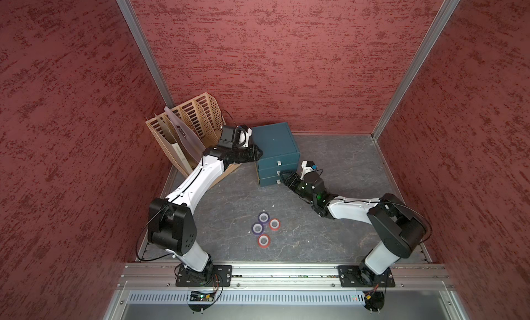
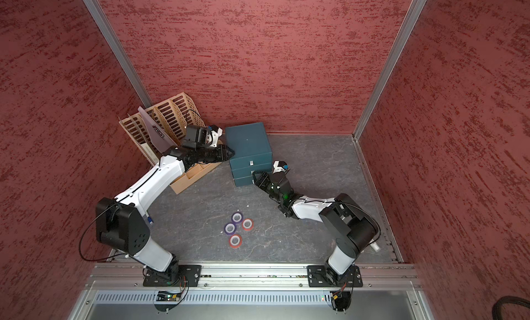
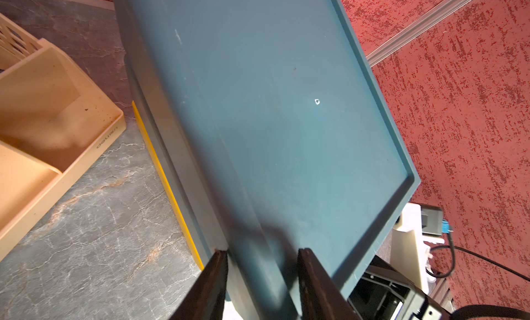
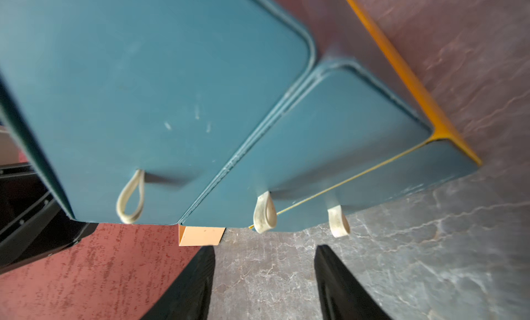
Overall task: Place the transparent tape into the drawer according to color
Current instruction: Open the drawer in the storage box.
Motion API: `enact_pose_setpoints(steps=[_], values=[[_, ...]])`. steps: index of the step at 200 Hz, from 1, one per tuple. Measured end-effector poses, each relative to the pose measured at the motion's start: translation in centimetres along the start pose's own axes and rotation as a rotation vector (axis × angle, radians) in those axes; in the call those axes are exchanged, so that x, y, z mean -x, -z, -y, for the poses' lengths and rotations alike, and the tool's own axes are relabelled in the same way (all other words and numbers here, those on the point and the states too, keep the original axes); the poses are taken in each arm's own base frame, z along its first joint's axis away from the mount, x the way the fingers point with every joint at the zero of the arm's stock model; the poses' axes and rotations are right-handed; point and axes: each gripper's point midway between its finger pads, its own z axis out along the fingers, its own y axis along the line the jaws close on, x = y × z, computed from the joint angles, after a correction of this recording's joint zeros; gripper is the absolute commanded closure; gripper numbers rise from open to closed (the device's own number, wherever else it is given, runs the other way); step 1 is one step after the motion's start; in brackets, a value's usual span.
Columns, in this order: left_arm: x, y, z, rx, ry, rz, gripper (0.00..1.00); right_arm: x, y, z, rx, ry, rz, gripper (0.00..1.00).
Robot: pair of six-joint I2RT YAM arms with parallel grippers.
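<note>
State, right gripper [image 4: 265, 247]: empty, jaws apart, lined up just short of the middle loop pull [image 4: 265, 212] on the drawer unit [image 1: 272, 140]. Not yet touching it.

State, left gripper [image 3: 263, 252]: jaws part-way apart, tips set on the unit's top edge near a front corner. Looks like bracing by clasping; the edge caught between.

Two purple tape rolls [image 1: 263, 217] and two red tape rolls [image 1: 274, 224]: huddled together on the bench [image 1: 329, 166], toward its front, well apart from the unit and from both grippers. No other colour in view. All three drawer fronts look shut.

Risks, as judged:
- Limp, narrow loop. Easy to close beside it or nip only its tip, then slip off under the pull and leave the drawer shut.
- Three pulls stacked close. Small height error means wrong drawer, hence wrong colour sorting.
- Apparently light unit. Dragging or tipping of the whole box likely with the brace sliding off the edge.
- Rolls crowded together. Nudging or rolling of neighbours likely during a pick.
</note>
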Motion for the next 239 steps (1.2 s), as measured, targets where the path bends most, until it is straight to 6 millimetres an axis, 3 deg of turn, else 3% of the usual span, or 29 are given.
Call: enact_pose_setpoints(steps=[135, 173, 201, 239], values=[[-0.1, 0.2, -0.1, -0.009, 0.004, -0.002, 0.56, 0.0, -2.8, -0.3, 0.044, -0.066, -0.018, 0.66], [-0.1, 0.2, -0.1, -0.009, 0.005, 0.001, 0.56, 0.1, -2.9, -0.3, 0.044, -0.071, -0.016, 0.81], [-0.1, 0.2, -0.1, -0.01, 0.005, 0.0, 0.56, 0.2, -2.9, -0.2, 0.041, -0.073, -0.016, 1.0], [-0.1, 0.2, -0.1, -0.011, 0.005, 0.0, 0.56, 0.2, -2.8, 0.1, 0.04, -0.08, -0.016, 1.0]])
